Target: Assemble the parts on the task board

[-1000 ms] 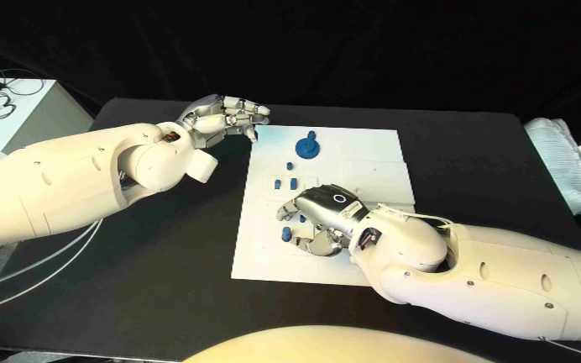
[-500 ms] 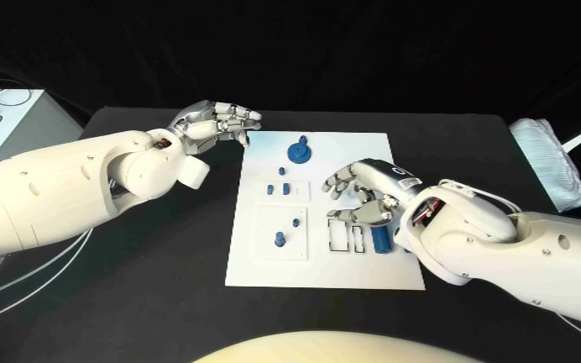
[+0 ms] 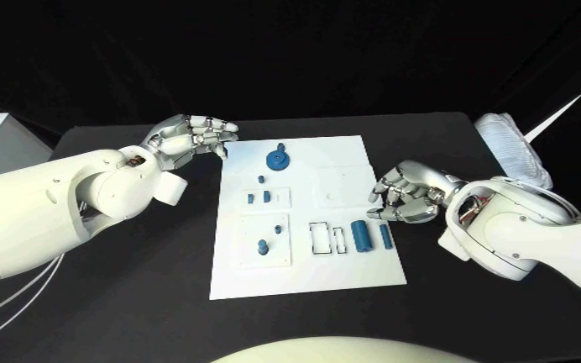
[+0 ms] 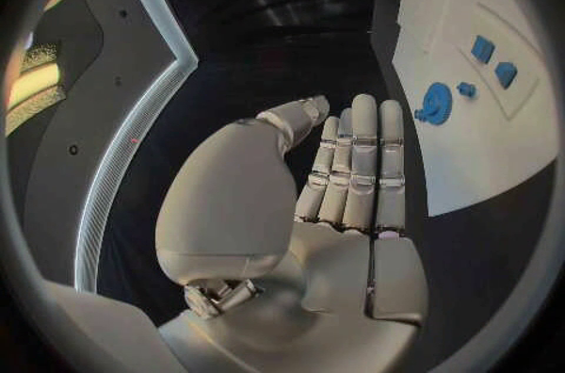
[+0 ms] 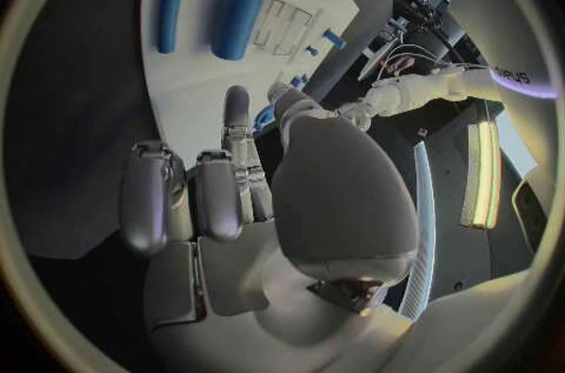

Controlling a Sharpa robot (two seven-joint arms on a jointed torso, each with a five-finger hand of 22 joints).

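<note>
The left hand (image 3: 194, 138) hovers over the black bench (image 3: 145, 279), just beside the far left corner of the task board (image 3: 303, 270). Its fingers are curled loosely, close to one another, and hold nothing; the left wrist view shows the fingers (image 4: 353, 166) extended side by side with an empty palm.

The task board lies flat at the centre of the bench. A round blue gear-like part (image 3: 279, 160) sits near the board's far edge, close to the left hand but not touching it. Small blue pegs (image 3: 258, 198) occupy a recess below it, and two further small parts (image 3: 265, 247) occupy the recess nearer the robot. To the right, beside two empty rectangular slots, a thick blue cylinder (image 3: 361, 233) and a thinner blue rod (image 3: 386, 237) lie parallel.

The right hand (image 3: 411, 195) hovers off the board's right edge, near the rod but apart from it. Its fingers are curled inward on nothing.
</note>
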